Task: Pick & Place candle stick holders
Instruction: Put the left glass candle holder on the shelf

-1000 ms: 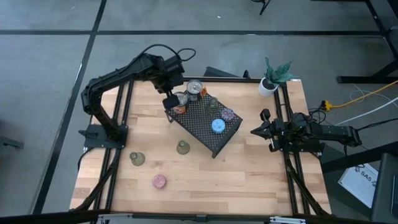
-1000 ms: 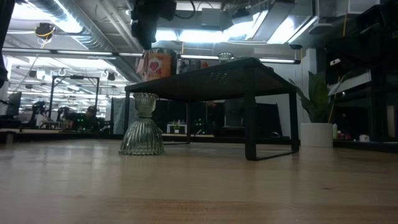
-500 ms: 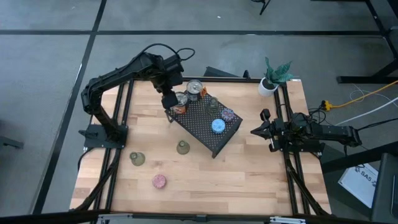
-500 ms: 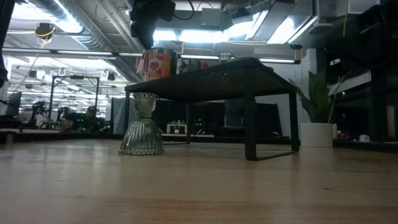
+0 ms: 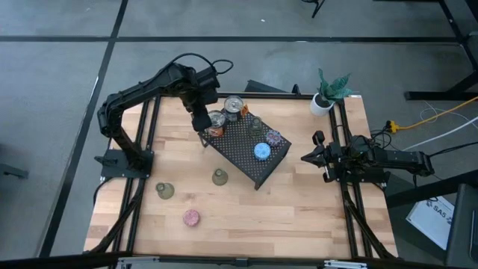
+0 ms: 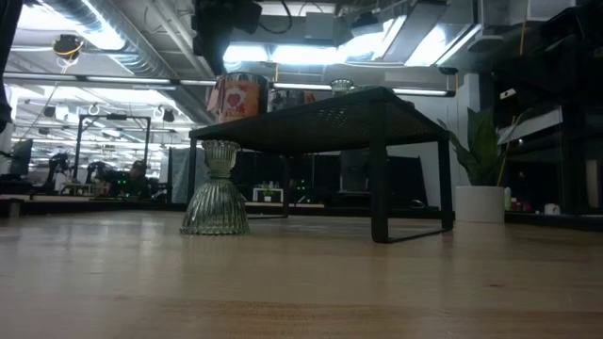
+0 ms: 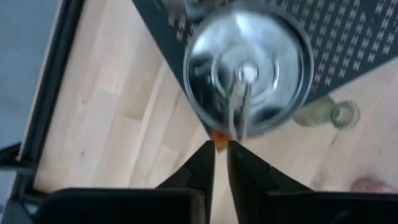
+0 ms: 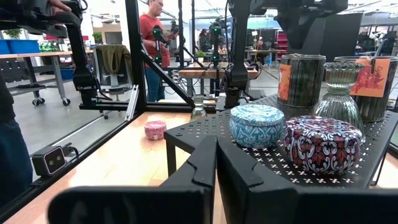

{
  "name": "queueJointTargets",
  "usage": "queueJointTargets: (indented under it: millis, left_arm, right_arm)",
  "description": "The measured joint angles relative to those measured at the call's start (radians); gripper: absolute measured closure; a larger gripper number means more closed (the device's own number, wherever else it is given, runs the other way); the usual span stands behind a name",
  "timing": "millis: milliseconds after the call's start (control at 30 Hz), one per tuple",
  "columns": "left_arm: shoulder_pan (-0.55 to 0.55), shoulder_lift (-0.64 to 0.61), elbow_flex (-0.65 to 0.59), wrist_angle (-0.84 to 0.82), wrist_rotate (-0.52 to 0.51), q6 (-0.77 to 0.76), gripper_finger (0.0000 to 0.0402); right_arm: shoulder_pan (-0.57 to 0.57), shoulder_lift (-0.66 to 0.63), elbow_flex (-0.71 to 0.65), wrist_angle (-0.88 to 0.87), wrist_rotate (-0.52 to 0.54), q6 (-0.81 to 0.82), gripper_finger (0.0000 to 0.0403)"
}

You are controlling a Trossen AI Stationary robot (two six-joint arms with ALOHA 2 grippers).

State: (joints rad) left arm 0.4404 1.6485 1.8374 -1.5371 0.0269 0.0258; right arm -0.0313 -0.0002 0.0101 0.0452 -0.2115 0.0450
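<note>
A black perforated rack (image 5: 237,146) stands mid-table. It carries a blue lidded tin, a purple lidded tin, an olive-green glass holder (image 5: 255,125) and two silver-topped tins (image 5: 217,118) (image 5: 234,104). On the wood stand two olive-green holders (image 5: 219,177) (image 5: 164,190) and a pink lidded tin. My left gripper (image 7: 221,149) points down at the rack's far-left corner, shut, beside the nearer silver-topped tin (image 7: 249,68). My right gripper (image 8: 216,163) rests shut and level at the table's right edge. My left gripper's fingertips stand from above at the rim of the silver-topped tin, where a small orange bit of its side (image 7: 219,142) shows between them. I cannot tell whether they touch or hold it. The tin stands upright on the rack.
A white pot with a green plant (image 5: 327,96) stands at the far right corner. Black frame rails (image 5: 142,149) run along the table's left and right sides. Bare wood lies along the near edge. People and benches show in the room beyond.
My left gripper has shut its fingers while staying in place over the rack's far-left corner, beside the tin. Nothing on the rack or the table has moved.
</note>
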Motion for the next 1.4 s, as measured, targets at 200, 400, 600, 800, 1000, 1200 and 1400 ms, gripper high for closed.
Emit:
queueJointTargets:
  millis: [200, 400, 600, 800, 1000, 1200, 1400]
  left_arm:
    - [-0.003, -0.028, 0.0, -0.035, 0.075, -0.02, 0.0397]
    - [-0.047, -0.06, 0.0, -0.035, 0.129, -0.049, 0.0397]
    - [-0.136, -0.069, 0.0, -0.034, 0.124, -0.057, 0.04]
    - [-0.234, -0.071, -0.022, -0.022, 0.114, 0.014, 0.0395]
    - [-0.315, -0.07, -0.111, -0.002, 0.112, 0.072, 0.0386]
    - [-0.364, -0.069, -0.146, 0.0, 0.111, 0.067, 0.0382]
    - [-0.395, -0.069, -0.146, 0.005, 0.109, 0.066, 0.0388]
  right_arm:
    - [0.0, 0.0, 0.0, 0.0, 0.0, 0.0, 0.0387]
    - [0.0, 0.0, 0.0, 0.0, 0.0, 0.0, 0.0387]
    - [0.0, 0.0, 0.0, 0.0, 0.0, 0.0, 0.0387]
    - [0.0, 0.0, 0.0, 0.0, 0.0, 0.0, 0.0387]
    - [0.0, 0.0, 0.0, 0.0, 0.0, 0.0, 0.0387]
    - [0.0, 0.0, 0.0, 0.0, 0.0, 0.0, 0.0387]
    - [0.0, 0.0, 0.0, 0.0, 0.0, 0.0, 0.0387]
